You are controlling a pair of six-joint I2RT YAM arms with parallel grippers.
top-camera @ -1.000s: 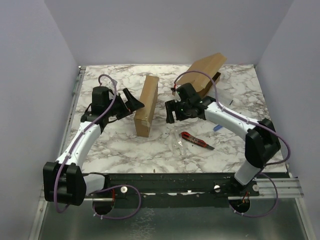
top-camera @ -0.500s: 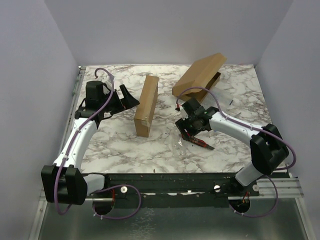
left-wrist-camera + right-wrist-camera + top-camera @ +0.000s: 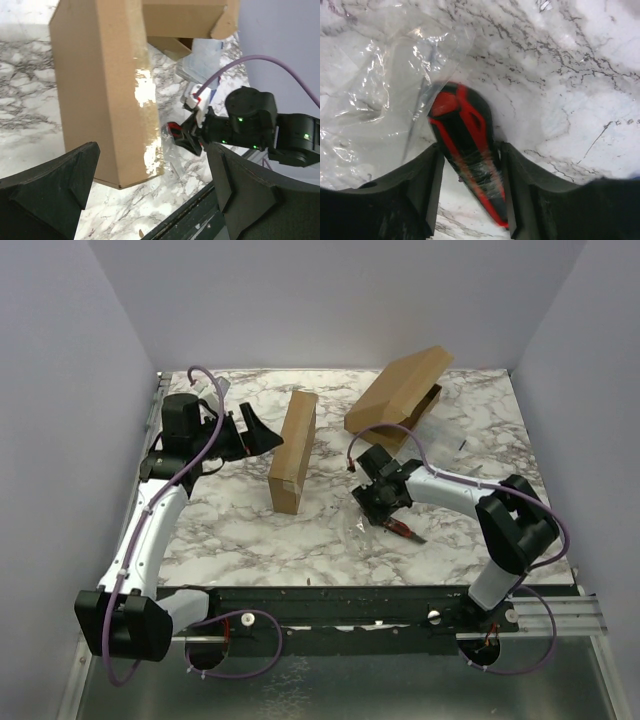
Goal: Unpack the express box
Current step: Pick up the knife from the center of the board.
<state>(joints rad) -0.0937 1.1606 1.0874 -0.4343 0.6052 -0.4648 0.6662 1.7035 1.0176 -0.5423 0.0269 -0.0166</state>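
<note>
Marble-patterned table (image 3: 230, 530) inside white walls carries the express box (image 3: 293, 452), which stands on a long edge near the centre and appears taped shut. Left end effector (image 3: 255, 432) sits just beside its left face, fully spread and holding nothing. Right end effector (image 3: 470, 165) is lowered over the utility knife (image 3: 465, 135), one finger on each side of the handle; whether they have clamped cannot be determined. Clear plastic film (image 3: 375, 100) touches the knife. Hazard: film trapped between finger and handle would weaken the grip, letting the knife slip or rotate on lifting. An opened carton (image 3: 400, 390) rests at the rear.
</note>
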